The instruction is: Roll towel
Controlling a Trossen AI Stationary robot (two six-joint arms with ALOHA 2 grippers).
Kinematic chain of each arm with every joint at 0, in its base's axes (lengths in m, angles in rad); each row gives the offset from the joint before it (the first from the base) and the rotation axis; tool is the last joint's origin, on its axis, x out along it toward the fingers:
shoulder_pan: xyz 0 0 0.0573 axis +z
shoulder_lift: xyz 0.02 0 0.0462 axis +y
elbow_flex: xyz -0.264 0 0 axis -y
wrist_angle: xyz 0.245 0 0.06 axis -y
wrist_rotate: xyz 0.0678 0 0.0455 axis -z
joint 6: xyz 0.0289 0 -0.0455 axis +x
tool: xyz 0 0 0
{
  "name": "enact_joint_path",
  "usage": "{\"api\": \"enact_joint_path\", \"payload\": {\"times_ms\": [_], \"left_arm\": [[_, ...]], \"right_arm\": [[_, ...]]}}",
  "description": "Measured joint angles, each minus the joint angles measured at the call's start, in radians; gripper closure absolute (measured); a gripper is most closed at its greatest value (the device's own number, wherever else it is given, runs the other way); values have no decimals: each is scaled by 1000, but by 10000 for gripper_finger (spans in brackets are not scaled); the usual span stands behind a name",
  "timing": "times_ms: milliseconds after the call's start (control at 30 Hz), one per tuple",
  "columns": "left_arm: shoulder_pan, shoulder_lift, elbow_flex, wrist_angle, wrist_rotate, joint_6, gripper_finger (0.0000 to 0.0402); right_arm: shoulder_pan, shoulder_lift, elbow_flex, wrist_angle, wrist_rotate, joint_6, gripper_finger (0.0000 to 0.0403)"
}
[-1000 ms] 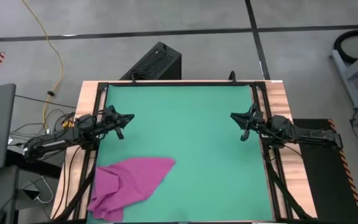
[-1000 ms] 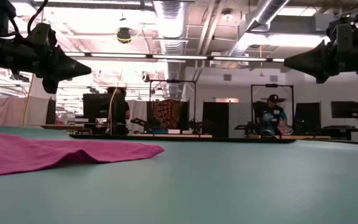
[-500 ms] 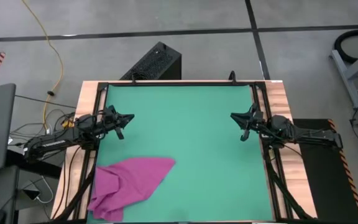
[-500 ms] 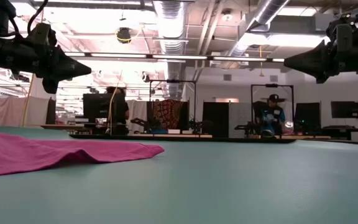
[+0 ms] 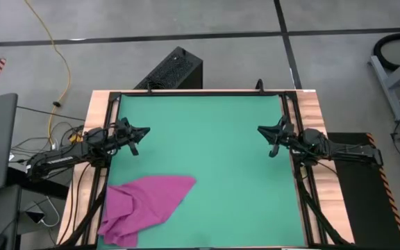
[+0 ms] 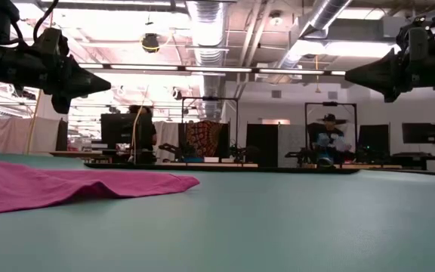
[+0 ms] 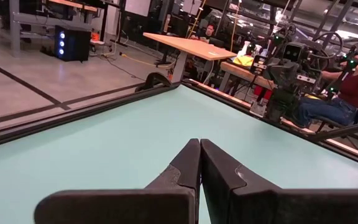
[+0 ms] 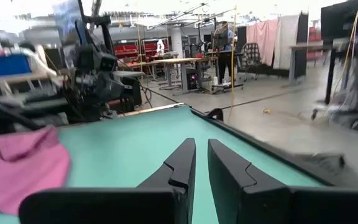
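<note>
While both arms hang above the green mat (image 5: 207,160), the pink towel (image 5: 143,207) lies crumpled and unrolled at the mat's near left corner, one edge spilling past the mat toward the table's wooden rim (image 5: 82,187). Seen from table height, the towel (image 6: 59,187) is a low, rumpled mound, flat on the mat and touched by neither arm.

The left gripper (image 5: 143,132) hovers over the mat's left edge, well apart from the towel, its tip turned toward the middle. Its fingers (image 7: 185,165) are pressed tight together with nothing between them. The right gripper (image 5: 262,130) is poised over the opposite edge, facing the left one across the bare middle of the mat. Its fingers (image 8: 180,158) stand a narrow slit apart and grasp nothing; the towel (image 8: 17,168) shows far off beyond them, across the mat.

In the low view both grippers sit high, clear of the mat: the left gripper (image 6: 104,83) at the picture's left, the right gripper (image 6: 351,75) at its right. Behind the table, a person in a hat (image 6: 328,140) sits at a bench in the workshop, and another person (image 6: 142,132) stands farther left.
</note>
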Motion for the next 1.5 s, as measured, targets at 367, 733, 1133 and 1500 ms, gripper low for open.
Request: {"api": "enact_joint_path", "payload": {"times_ms": [367, 733, 1133, 1500], "left_arm": [[0, 0, 3, 22, -130, -109, 402], [-43, 19, 76, 97, 152, 15, 342], [-228, 436, 417, -145, 236, 168, 233], [-288, 1158, 726, -211, 396, 430, 230]], "right_arm": [[-7, 0, 0, 42, 0, 117, 336], [1, 0, 0, 37, 0, 5, 336], [0, 0, 0, 11, 1, 12, 335], [1, 1, 0, -45, 25, 65, 335]]}}
